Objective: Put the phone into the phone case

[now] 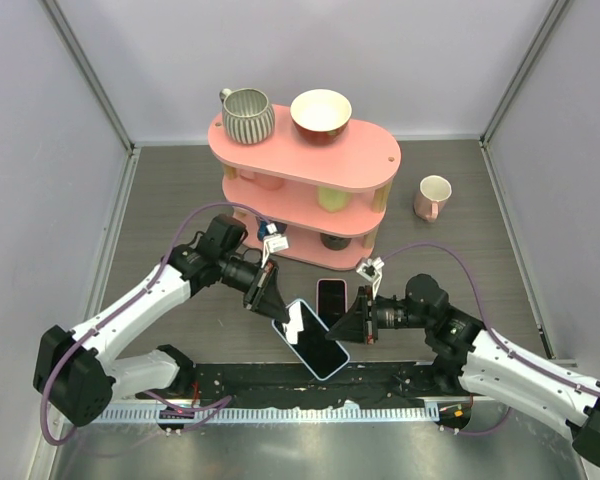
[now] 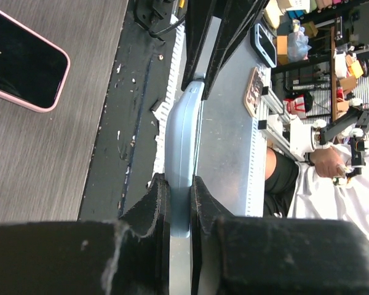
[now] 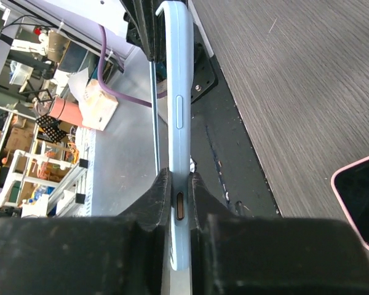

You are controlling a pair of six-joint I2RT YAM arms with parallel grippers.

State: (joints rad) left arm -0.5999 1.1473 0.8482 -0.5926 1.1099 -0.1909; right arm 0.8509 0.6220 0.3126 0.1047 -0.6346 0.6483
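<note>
left pincer [image 1: 277,308] and right pincer [image 1: 352,328] are each clamped on an edge of the blue phone case [image 1: 315,347], holding it up over the worktop [image 1: 450,270]. the pink-rimmed phone [image 1: 331,297] (screen up) lies flat just beyond it.

Bright even light, soft shadows, blurred near jaws, sharp overhead

Lab: white-walled cell [image 1: 280,60], cluttered equipment racks [image 3: 24,175].
</note>
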